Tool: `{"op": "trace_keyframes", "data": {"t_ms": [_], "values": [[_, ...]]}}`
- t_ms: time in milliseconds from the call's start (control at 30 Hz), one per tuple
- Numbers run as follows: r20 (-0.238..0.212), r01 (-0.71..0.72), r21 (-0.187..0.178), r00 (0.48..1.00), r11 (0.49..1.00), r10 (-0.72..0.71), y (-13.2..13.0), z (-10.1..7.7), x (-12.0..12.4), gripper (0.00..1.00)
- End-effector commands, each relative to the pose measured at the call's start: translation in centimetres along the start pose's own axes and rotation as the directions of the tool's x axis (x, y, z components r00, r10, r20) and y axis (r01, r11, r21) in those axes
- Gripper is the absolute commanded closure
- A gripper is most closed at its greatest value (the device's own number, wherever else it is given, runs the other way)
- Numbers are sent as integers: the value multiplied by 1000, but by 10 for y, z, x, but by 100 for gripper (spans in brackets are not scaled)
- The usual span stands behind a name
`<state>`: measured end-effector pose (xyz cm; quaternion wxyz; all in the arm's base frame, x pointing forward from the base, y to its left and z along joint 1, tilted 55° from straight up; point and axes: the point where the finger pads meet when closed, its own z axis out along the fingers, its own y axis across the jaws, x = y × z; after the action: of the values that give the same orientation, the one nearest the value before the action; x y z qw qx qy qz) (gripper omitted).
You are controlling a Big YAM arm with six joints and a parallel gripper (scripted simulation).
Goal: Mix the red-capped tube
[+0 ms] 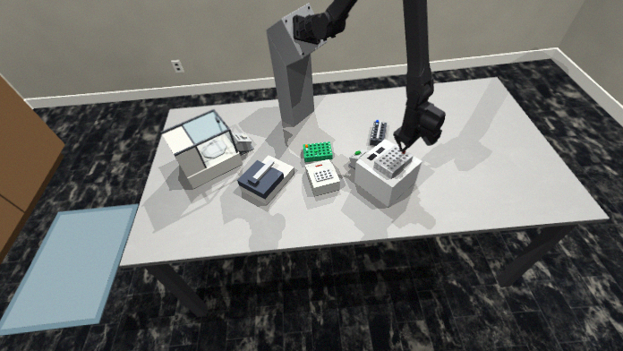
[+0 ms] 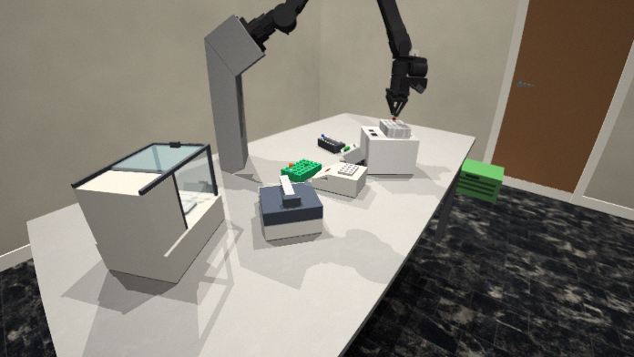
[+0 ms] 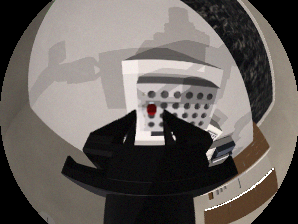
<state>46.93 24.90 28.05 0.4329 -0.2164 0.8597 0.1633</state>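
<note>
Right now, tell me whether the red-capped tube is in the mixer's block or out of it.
In. The red cap sits at a corner hole of the mixer's grey block, just below the gripper, whose fingers are apart above it. How deep it sits: cannot tell.

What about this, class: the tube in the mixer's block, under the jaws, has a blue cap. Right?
No. The cap is red, not blue: the wrist view shows the red-capped tube in the mixer's block, under the jaws.
</note>
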Motion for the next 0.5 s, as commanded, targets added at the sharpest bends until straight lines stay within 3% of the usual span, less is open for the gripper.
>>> {"op": "trace_keyframes", "data": {"t_ms": [0,267,300,467], "values": [[27,3,1,1000,1000,-3,-1,-7,-13,64],[27,3,1,1000,1000,-3,-1,-7,-13,64],[27,5,9,1000,1000,-5,-6,-16,-10,64],[30,6,9,1000,1000,-6,-6,-25,-11,64]]}}
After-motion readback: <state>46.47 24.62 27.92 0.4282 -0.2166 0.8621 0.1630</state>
